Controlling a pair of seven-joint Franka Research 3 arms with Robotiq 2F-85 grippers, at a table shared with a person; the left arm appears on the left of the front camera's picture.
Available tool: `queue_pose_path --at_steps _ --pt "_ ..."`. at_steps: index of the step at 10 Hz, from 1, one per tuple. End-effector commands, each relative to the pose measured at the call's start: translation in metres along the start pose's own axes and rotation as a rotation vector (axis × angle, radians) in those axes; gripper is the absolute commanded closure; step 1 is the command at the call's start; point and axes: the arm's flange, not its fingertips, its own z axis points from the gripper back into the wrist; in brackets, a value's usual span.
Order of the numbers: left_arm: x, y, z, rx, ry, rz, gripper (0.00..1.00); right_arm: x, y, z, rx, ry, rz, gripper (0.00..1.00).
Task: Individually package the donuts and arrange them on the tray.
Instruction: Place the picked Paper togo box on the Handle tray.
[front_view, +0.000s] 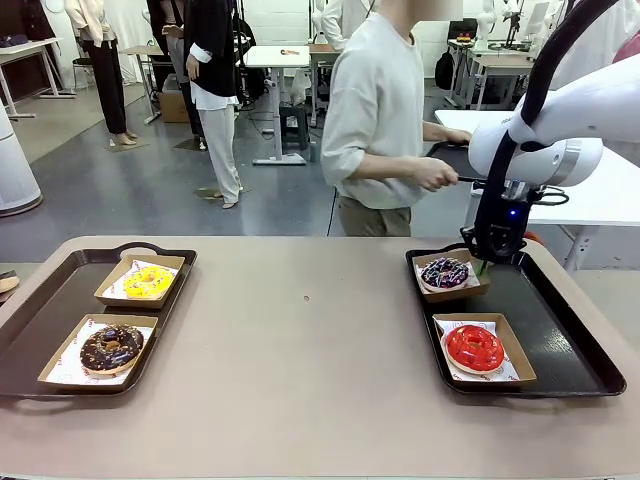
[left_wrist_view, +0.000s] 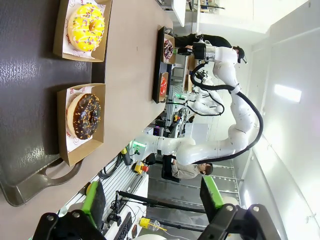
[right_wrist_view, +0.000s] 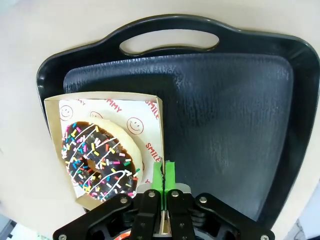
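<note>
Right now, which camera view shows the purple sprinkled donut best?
The right wrist view: the purple sprinkled donut is close, seen from above in its box. The front view shows it smaller; the left wrist view shows it tiny and far.

Box liner paper (right_wrist_view: 145, 122) reads "SMILE" and "MMY".

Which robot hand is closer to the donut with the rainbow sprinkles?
The right one. The right gripper sits at the edge of the box holding the sprinkled donut. The left gripper hangs far across the table, beside the other tray.
</note>
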Motion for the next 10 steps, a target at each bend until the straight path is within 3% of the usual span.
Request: queue_pose_path --at_steps 1,2,3,4,5,9,10 --pt "-0.0023 -0.0006 -0.0005 0.006 -0.006 -0.001 0.0 0.008 0.0009 0.0021 -0.006 -0.008 0.017 0.72" --pt "-0.0023 -0.0006 -0.0005 0.006 -0.006 -0.001 0.0 0.0081 0.0002 0.0015 -0.008 0.002 0.022 0.39" --pt "-0.0023 -0.0006 -0.0005 0.006 -0.006 -0.001 0.0 0.0082 0.0003 0.0018 -0.006 0.002 0.019 0.12" --pt "-0.0023 -0.0006 -0.0005 0.006 -0.006 -0.001 0.0 0.0082 -0.0001 0.0027 -0.001 0.0 0.013 0.35" --pt "-0.0023 -0.0006 -0.0005 0.006 -0.006 -0.001 0.0 0.0077 -0.0003 0.003 0.001 0.001 0.012 0.0" --pt "-0.0023 -0.0006 -0.0005 0.006 -0.006 -0.001 0.0 0.0068 -0.0015 0.002 0.013 0.018 0.002 0.0" --pt "-0.0023 -0.0006 -0.0005 0.006 -0.006 -0.001 0.0 0.0056 -0.0013 0.003 0.016 0.019 0.006 0.13"
